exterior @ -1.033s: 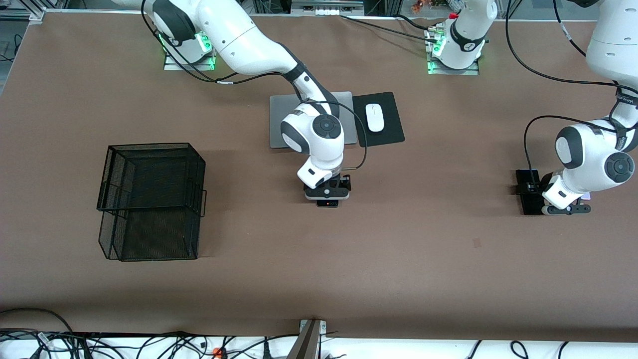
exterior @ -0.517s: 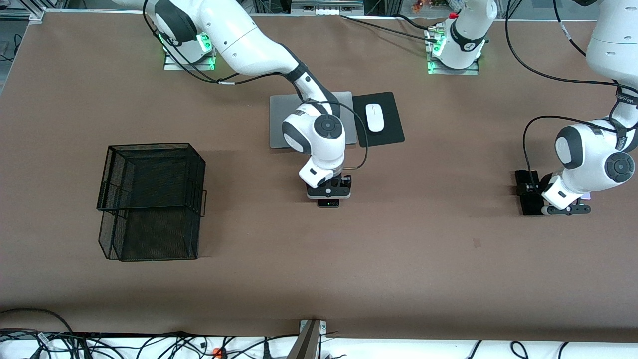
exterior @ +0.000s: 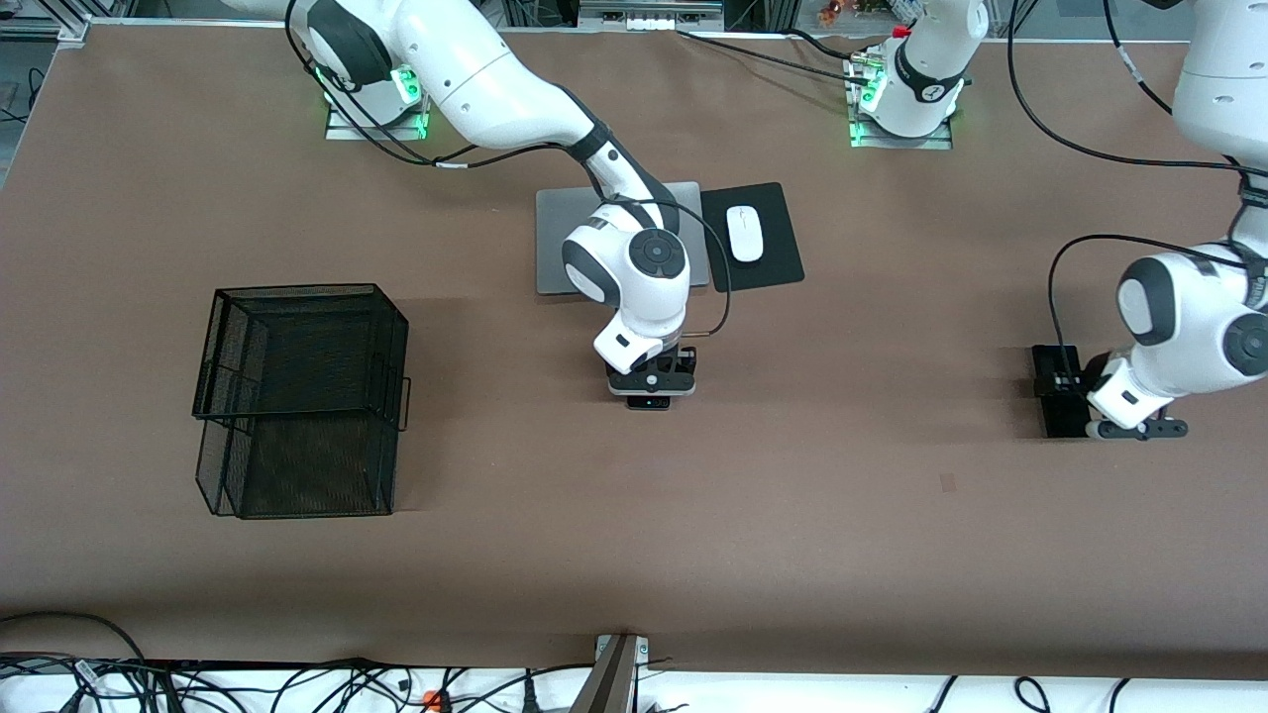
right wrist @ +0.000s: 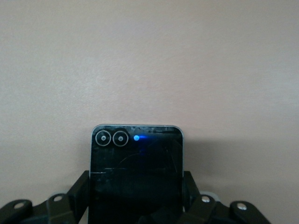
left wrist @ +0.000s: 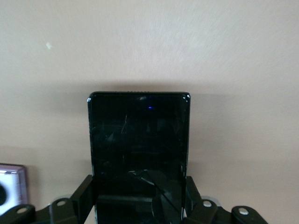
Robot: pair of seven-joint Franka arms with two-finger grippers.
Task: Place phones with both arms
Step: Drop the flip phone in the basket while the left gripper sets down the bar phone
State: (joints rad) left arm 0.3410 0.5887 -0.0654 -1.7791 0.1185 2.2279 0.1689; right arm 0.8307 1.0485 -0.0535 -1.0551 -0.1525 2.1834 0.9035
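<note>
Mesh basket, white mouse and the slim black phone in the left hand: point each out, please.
mesh basket (exterior: 230,327): front view, on its side wall.
white mouse (exterior: 745,234): front view, middle of its top.
slim black phone (left wrist: 138,140): left wrist view, middle of its screen, between the left hand's fingers.

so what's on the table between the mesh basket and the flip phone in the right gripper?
Nothing: the front view shows only bare brown table between the mesh basket and the flip phone in the right gripper.

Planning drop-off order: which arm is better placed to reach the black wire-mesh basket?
Probably right: the right gripper, shut on the small square black flip phone, is mid-table, closer to the basket; the left gripper, holding the long slim black phone, sits farther from it.
</note>
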